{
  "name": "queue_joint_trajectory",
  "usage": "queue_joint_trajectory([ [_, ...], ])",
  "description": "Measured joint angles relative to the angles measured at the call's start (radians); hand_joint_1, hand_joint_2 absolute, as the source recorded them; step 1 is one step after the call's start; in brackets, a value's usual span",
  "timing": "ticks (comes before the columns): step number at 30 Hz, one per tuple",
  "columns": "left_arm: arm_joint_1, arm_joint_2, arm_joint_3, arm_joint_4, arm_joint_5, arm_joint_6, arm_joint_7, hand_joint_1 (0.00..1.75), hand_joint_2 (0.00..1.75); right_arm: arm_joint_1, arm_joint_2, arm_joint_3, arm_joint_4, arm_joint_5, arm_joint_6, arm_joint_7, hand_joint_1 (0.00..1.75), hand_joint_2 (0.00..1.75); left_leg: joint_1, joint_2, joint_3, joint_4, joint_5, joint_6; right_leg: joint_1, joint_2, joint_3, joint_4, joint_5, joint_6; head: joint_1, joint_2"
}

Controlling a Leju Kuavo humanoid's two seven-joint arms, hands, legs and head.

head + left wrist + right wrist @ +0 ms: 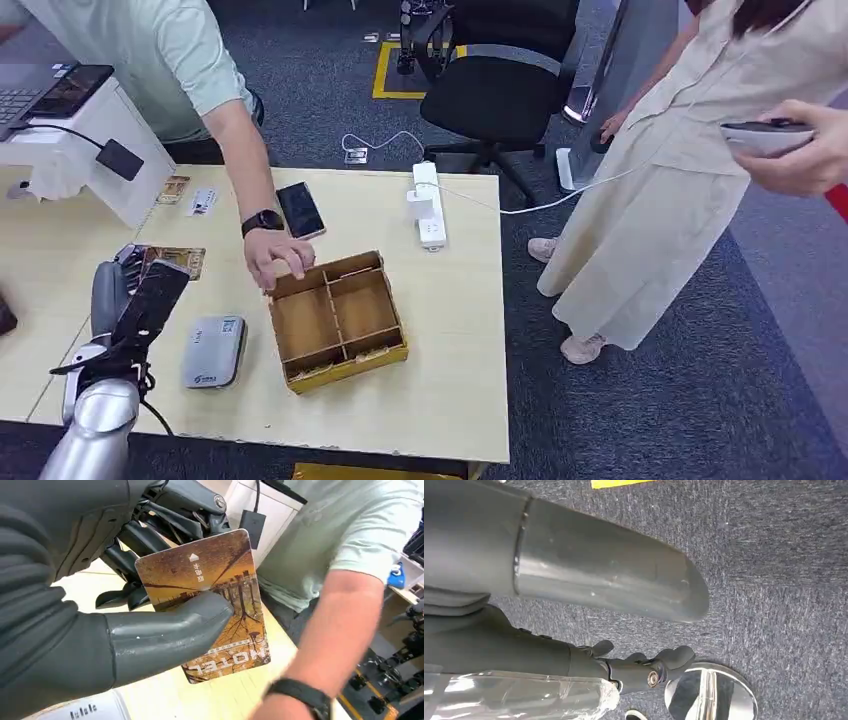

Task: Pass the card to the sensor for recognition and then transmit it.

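So the left hand point(125, 605) has the orange-brown hotel key card point(210, 600) pinched, raised over the pale wooden worktop point(450, 330). Grey rounded sensor point(214, 352) untouched, so scan and handover left, I reckon. Right hand point(624, 630) hangs open.

Card point(210, 605) glossy printed plastic; left hand point(100, 630) matt grey plastic/rubber, ribbed cover. Table point(460, 330) pale smooth wood-look. Divided box point(337, 320) brown cardboard. Floor point(774, 555) rough carpet.
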Motion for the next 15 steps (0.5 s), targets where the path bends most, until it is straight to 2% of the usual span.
queue_joint_trajectory([
  [8, 0.038, 0.001, 0.016, 0.0, 0.003, -0.029, 0.012, 1.75, 1.75, 0.0, 0.0, 0.0, 0.0, 0.0, 0.0, 0.0, 0.0, 0.0, 0.0, 0.0, 0.0, 0.0, 0.0, 0.0, 0.0, 0.0, 0.0, 0.0, 0.0, 0.0, 0.0, 0.0],
  [15, 0.111, 0.006, 0.037, -0.023, 0.043, -0.135, 0.032, 1.75, 1.75, 0.0, 0.0, -0.002, -0.006, -0.009, 0.005, 0.0, 0.0, 0.0, 0.0, 0.001, 0.0, 0.0, 0.0, 0.0, 0.0, 0.001, 0.0, 0.0, 0.0, 0.0, 0.0, 0.0],
])
